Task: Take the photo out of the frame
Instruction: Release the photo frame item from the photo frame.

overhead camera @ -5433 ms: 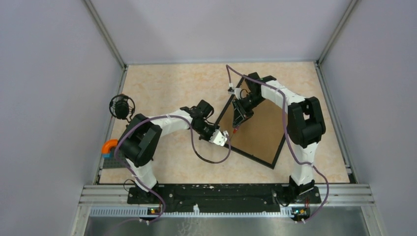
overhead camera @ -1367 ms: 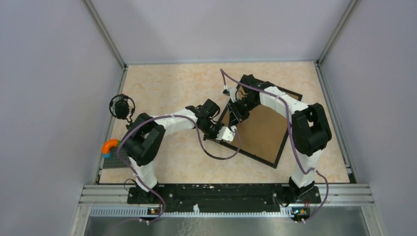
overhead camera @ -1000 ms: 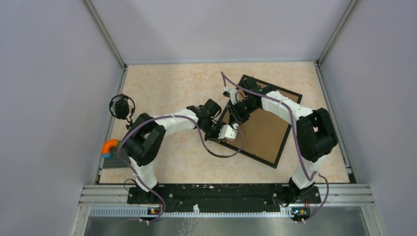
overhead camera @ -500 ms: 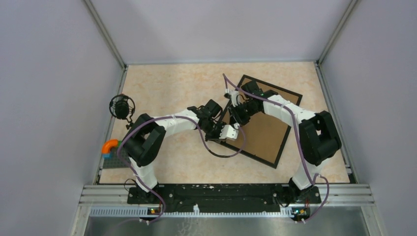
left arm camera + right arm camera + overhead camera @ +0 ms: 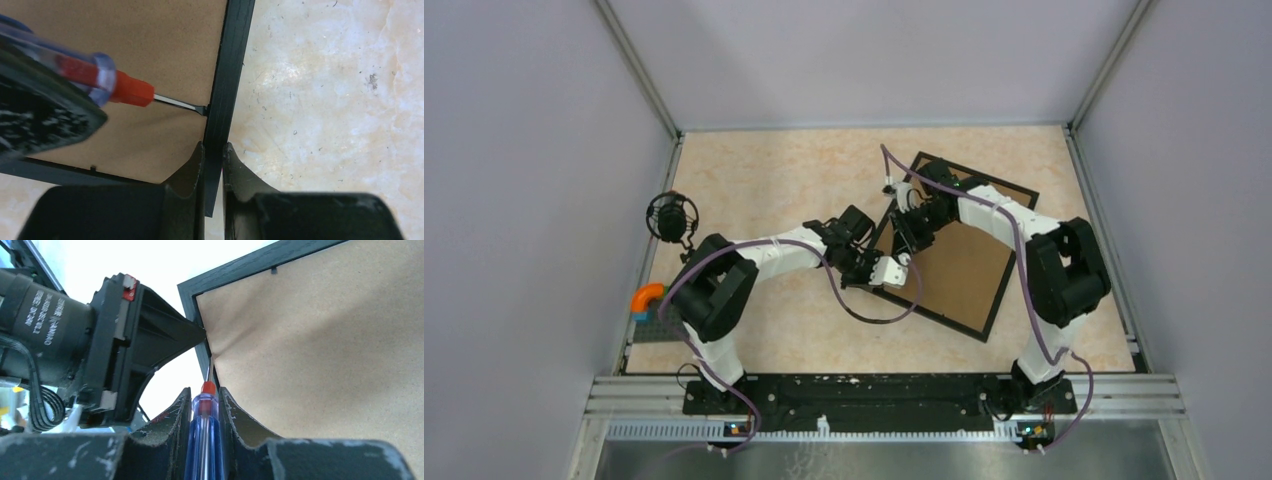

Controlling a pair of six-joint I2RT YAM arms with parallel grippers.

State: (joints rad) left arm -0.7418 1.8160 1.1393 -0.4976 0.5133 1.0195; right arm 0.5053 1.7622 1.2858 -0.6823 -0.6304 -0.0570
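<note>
Since the earliest view, the left arm (image 5: 764, 255) has reached farther right. Its jaws, then just beside the frame (image 5: 959, 285), now grip the frame's edge. The frame has turned a little, and its left corner lies nearer than it did. The right arm (image 5: 1014, 215) has swung its elbow out to the right.

The pale marbled surface (image 5: 774, 180) carries the frame right of the middle. It lies flat and skewed like a diamond, with its brown board back facing up, so the photo cannot be seen from this side.

Both arms meet over the frame's left side. The left jaws are narrow and pinch the thin black left edge between them, close to the frame's left corner. One finger is on the board side and the other is on the outer side.

The right jaws are also narrow, closed on the clear blue handle of a screwdriver (image 5: 120, 85). It has a red collar and a thin metal shaft. The tip touches the inner side of that same black edge, where the board meets it, just beyond the left jaws. The board looks slightly buckled beside the tip.

At the far left edge of the surface, well apart from the frame, sits a small orange and blue object (image 5: 646, 298).
</note>
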